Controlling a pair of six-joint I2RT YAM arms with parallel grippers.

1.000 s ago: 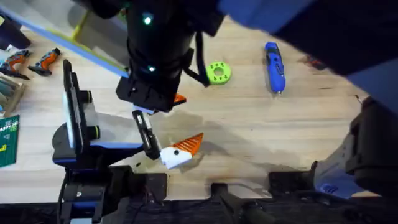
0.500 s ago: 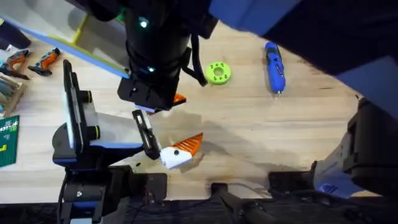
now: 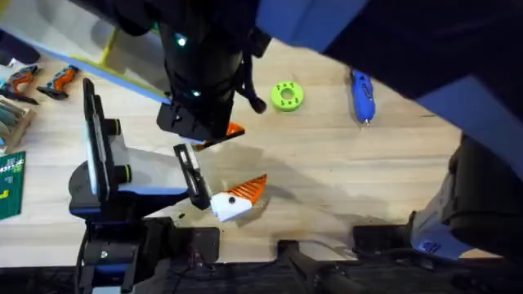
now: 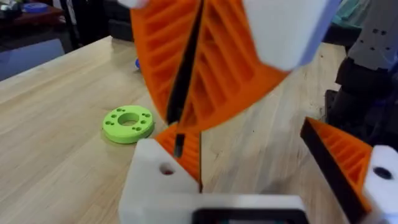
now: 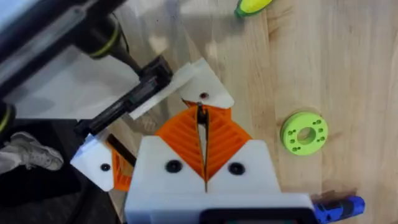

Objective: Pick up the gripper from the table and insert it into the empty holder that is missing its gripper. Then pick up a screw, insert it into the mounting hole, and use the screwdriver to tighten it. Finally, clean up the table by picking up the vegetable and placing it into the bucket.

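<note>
1. The right arm's fingers (image 5: pixel 203 127) are pressed together on the gripper (image 4: pixel 188 149), its orange wedge touching the holder (image 4: pixel 163 177) just beside the mounting hole.
2. The left arm's fingers (image 4: pixel 249 171) stand wide apart, the bare white holder on one side and an orange-tipped finger (image 4: pixel 348 158) on the other.
3. Farther out on the wooden surface (image 3: pixel 327 163) lie a lime-green disc (image 3: pixel 286 95) and the blue screwdriver (image 3: pixel 361 94), well apart from the holder.
4. The vegetable (image 5: pixel 252 6) lies on the surface beyond the holder.
</note>
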